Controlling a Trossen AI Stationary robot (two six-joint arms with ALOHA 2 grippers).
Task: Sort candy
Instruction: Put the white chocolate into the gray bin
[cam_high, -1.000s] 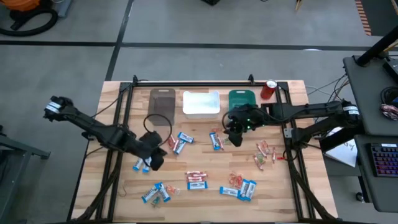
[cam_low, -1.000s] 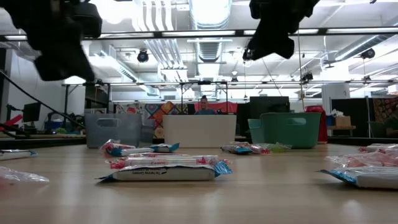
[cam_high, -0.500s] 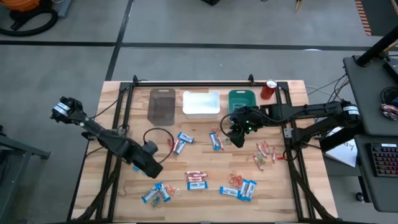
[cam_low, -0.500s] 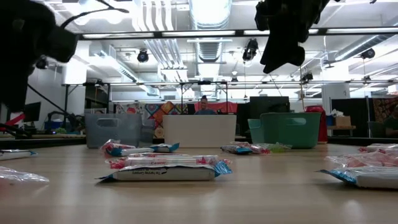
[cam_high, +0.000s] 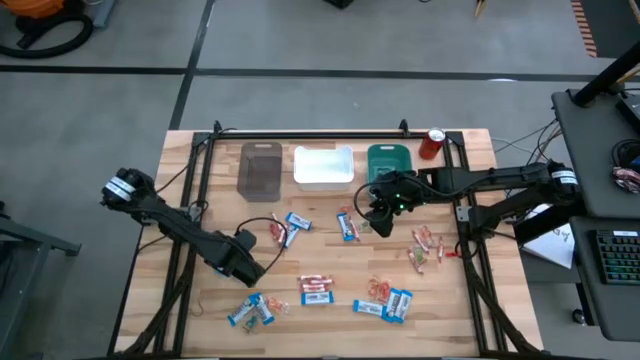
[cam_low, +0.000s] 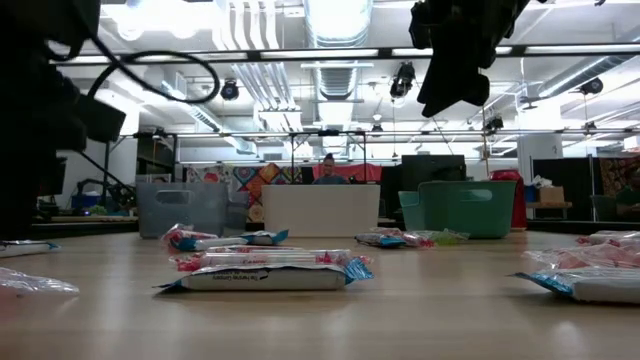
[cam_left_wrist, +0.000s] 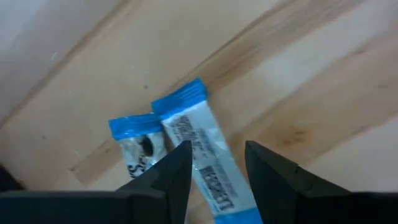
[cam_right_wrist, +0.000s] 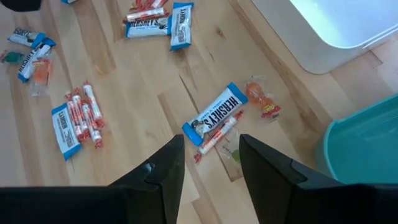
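Left tool (cam_left_wrist: 216, 163) open over blue-and-white bar (cam_left_wrist: 208, 160), right tool (cam_right_wrist: 209, 158) open above HERSHEY'S bar (cam_right_wrist: 215, 114)

We see a wooden counter (cam_high: 330, 250) standing on a grey floor (cam_high: 300, 100). Along its far edge sit three bins in a row — a grey bin (cam_high: 260, 170), a white bin (cam_high: 323, 167) and a teal bin (cam_high: 388, 160) — with a red soda can (cam_high: 433, 143) just beside the teal one. Off to the right we see a keyboard (cam_high: 618, 262) on a dark desk (cam_high: 590, 150). Beyond the counter, a person (cam_low: 327, 168) shows behind the white bin.
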